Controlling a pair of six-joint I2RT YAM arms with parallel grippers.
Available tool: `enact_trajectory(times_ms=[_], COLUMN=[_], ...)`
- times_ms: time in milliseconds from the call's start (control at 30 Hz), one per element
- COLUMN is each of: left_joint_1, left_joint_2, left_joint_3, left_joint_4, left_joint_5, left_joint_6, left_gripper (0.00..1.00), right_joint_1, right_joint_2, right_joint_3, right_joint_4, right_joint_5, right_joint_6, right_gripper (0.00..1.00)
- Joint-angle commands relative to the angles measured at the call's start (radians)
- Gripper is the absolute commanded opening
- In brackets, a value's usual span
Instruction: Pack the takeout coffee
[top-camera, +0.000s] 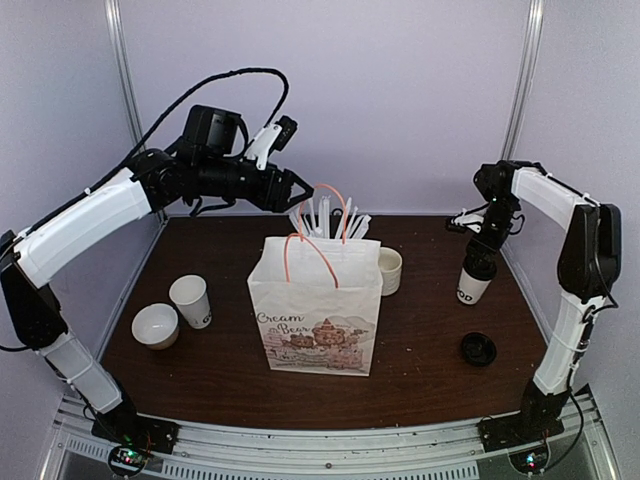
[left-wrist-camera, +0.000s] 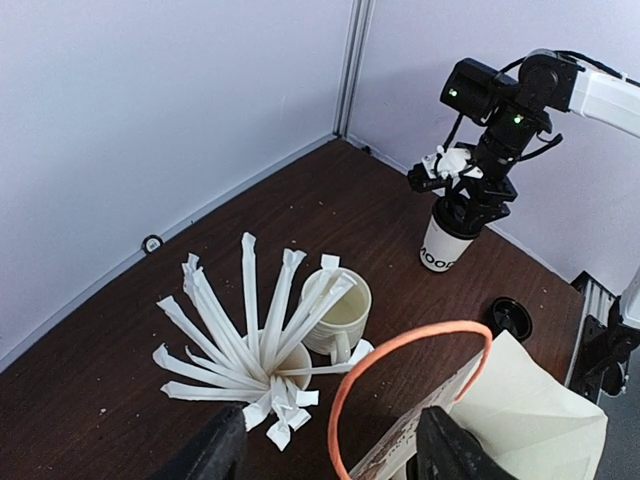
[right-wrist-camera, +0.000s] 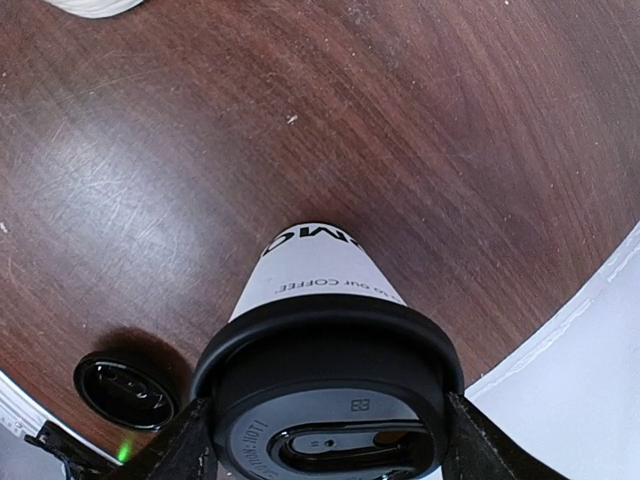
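Note:
One takeout coffee cup (top-camera: 474, 286) (left-wrist-camera: 445, 246) (right-wrist-camera: 322, 270), white with a black lid, stands upright at the right of the table. My right gripper (top-camera: 480, 256) (right-wrist-camera: 325, 442) comes down over it, its fingers pressed against both sides of the lid. A second white paper cup (top-camera: 190, 300) stands without a lid at the left. A loose black lid (top-camera: 478, 348) (left-wrist-camera: 510, 316) (right-wrist-camera: 118, 388) lies near the right front. My left gripper (top-camera: 300, 190) (left-wrist-camera: 335, 446) hangs open above the paper bag (top-camera: 315, 320) (left-wrist-camera: 535, 405), with the bag's orange handle (left-wrist-camera: 400, 350) looping just beyond its fingertips.
Behind the bag a cup bristling with white sticks (top-camera: 330, 218) (left-wrist-camera: 250, 330) stands next to a cream mug (top-camera: 389, 270) (left-wrist-camera: 338, 310). A white bowl (top-camera: 155, 325) sits at the left front. Walls close in the back and both sides.

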Motion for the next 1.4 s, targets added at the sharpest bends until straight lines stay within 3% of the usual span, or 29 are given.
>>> enact_trajectory(times_ms=[0, 367, 567, 700, 867, 1100, 1367], left_joint_1=[0.007, 0.014, 0.031, 0.045, 0.046, 0.046, 0.046], left_joint_2=[-0.044, -0.090, -0.131, -0.156, -0.215, -0.267, -0.347], left_joint_3=[0.008, 0.023, 0.001, 0.003, -0.035, -0.027, -0.056], left_joint_4=[0.024, -0.042, -0.071, -0.098, -0.085, -0.149, -0.198], left_joint_5=[-0.022, -0.168, -0.285, -0.337, -0.366, -0.358, -0.297], left_joint_6=[0.015, 0.070, 0.084, 0.072, 0.036, 0.037, 0.041], left_gripper=[0.60, 0.67, 0.81, 0.83, 0.84, 0.84, 0.84], right_joint_1=[0.023, 0.259, 0.555, 0.751, 0.985, 1.199, 1.262], right_joint_2=[-0.127, -0.398, -0.532, -0.542, -0.484, -0.261, 0.016], right_joint_3=[-0.023, -0.126, -0.229, -0.239, -0.180, -0.008, 0.185], right_joint_4=[-0.060, -0.159, -0.219, -0.273, -0.245, -0.137, -0.061], right_joint_5=[-0.011, -0.089, -0.163, -0.206, -0.193, -0.124, -0.009], right_joint_6=[0.016, -0.015, -0.058, -0.051, -0.037, -0.081, -0.117], right_gripper=[0.73, 0.74, 0.75, 0.75, 0.75, 0.75, 0.74])
